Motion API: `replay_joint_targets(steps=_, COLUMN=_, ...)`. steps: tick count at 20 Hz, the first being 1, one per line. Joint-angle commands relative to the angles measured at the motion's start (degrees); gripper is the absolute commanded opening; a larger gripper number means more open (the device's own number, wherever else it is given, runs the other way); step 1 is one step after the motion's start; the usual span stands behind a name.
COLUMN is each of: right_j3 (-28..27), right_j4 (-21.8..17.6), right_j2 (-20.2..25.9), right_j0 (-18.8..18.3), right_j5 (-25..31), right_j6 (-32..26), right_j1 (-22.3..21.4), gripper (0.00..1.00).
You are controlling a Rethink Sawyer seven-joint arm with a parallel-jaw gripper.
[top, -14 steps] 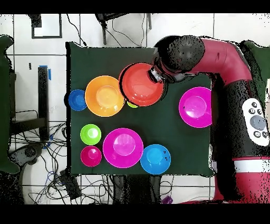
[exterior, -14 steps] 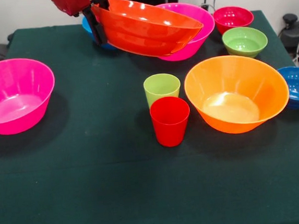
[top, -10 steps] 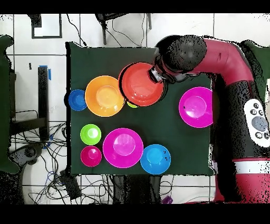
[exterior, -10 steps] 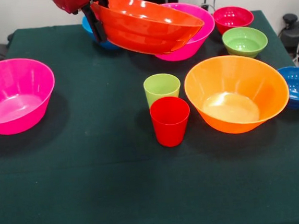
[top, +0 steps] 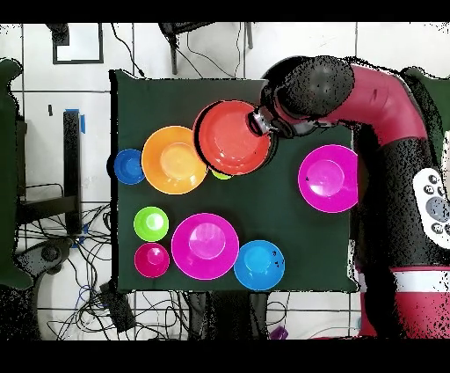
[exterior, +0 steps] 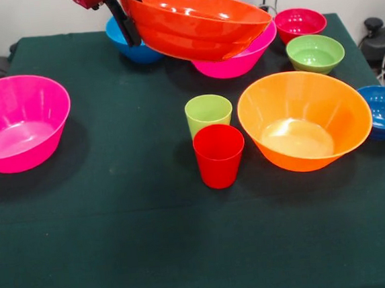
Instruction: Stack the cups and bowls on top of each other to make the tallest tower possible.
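The gripper (exterior: 126,16), pinching the red-orange bowl (exterior: 195,21) by its left rim, has lifted it higher and nearer level above the far counter (exterior: 120,244), apparently bound for the orange bowl (exterior: 305,129) on the right, the likely tower base

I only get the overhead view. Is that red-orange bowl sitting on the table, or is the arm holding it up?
Observer: Held up. The front view shows the red-orange bowl in the air, tilted, with the gripper clamped on its rim.
Operator: What's the green sliver at its edge?
Observer: A lime green cup, upright on the table.
Operator: Anything else hidden there?
Observer: A red cup, upright beside the green one.
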Motion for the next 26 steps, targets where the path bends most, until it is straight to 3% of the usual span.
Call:
replay_joint_targets(steps=1, right_j3=-1.4, right_j4=2.2, right_j2=-2.6, right_j0=2.5, right_j5=2.5, right_j6=10.7, right_j1=3.7, gripper=0.0)
replay_joint_targets(steps=15, right_j3=-5.2, right_j4=2.6, right_j2=-2.6, right_j0=3.3, right_j5=-3.2, right_j6=10.1, right_j1=9.7, gripper=0.0)
replay_joint_targets(steps=26, right_j3=-4.2, right_j4=3.4, right_j2=-2.2, right_j0=3.2, right_j5=-5.0, right_j6=9.7, right_j1=11.5, gripper=0.0)
